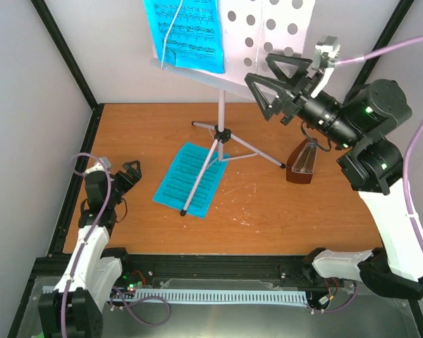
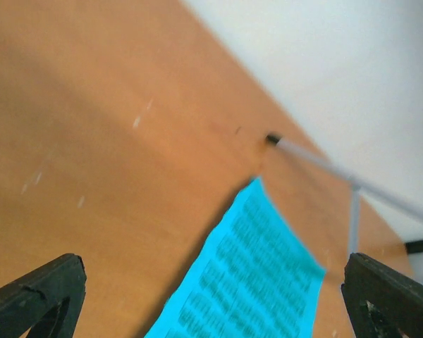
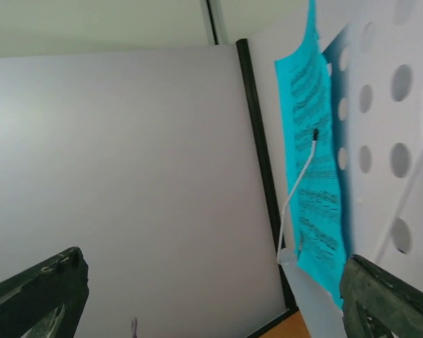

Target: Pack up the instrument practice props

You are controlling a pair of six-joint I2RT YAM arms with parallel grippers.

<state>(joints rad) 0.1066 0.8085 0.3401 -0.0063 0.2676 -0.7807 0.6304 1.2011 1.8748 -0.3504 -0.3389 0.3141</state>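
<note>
The left gripper [image 1: 129, 174] had its fingers [image 2: 35, 296] wide apart with nothing between them. A blue sheet [image 1: 190, 179] lay flat on the table [image 1: 268, 211] just ahead, with a leg of the music stand [image 1: 221, 113] across it. The right gripper [image 1: 276, 81], held high, was also spread and empty beside the perforated desk [image 1: 268, 28], where a second blue sheet [image 1: 187, 32] with printed notes leaned. The brown metronome [image 1: 303, 160] stood under that arm.

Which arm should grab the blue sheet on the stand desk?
Right. The right claw is open and raised beside the desk, facing that sheet; the left claw sits low near the tabletop.
</note>
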